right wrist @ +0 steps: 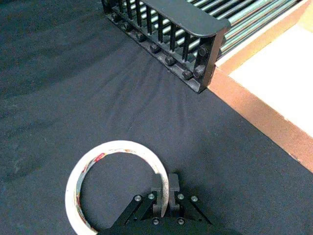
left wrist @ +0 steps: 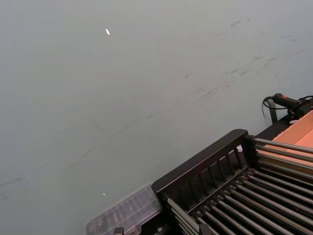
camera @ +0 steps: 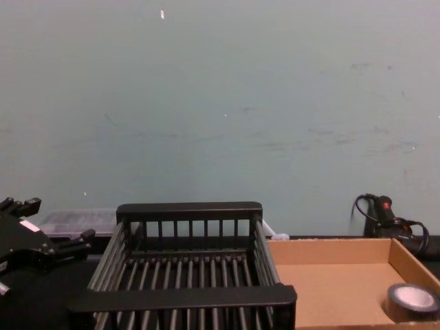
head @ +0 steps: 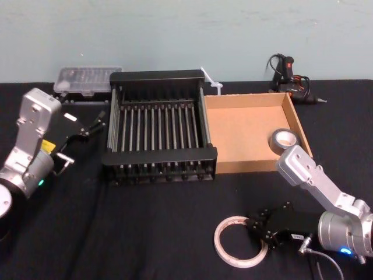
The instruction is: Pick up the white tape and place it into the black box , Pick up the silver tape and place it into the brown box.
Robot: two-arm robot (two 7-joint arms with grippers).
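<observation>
— Where was the white tape (head: 217,242)?
— Flat on the counter (head: 145,227), at five o'clock from the black box (head: 160,156): a thin white hoop with red print. The right end effector (right wrist: 165,177) was pinched narrow on the hoop's wall, at its three o'clock.
— The surface?
— Wrinkled black cloth, with a pale green wall (head: 175,35) behind.
— The containers?
— Slatted black plastic; at its three o'clock the brown box (head: 245,134), tan cardboard, held the silver tape (head: 284,139) in its four o'clock corner. The left end effector (head: 96,124) hung spread wide at the black box's nine o'clock.
</observation>
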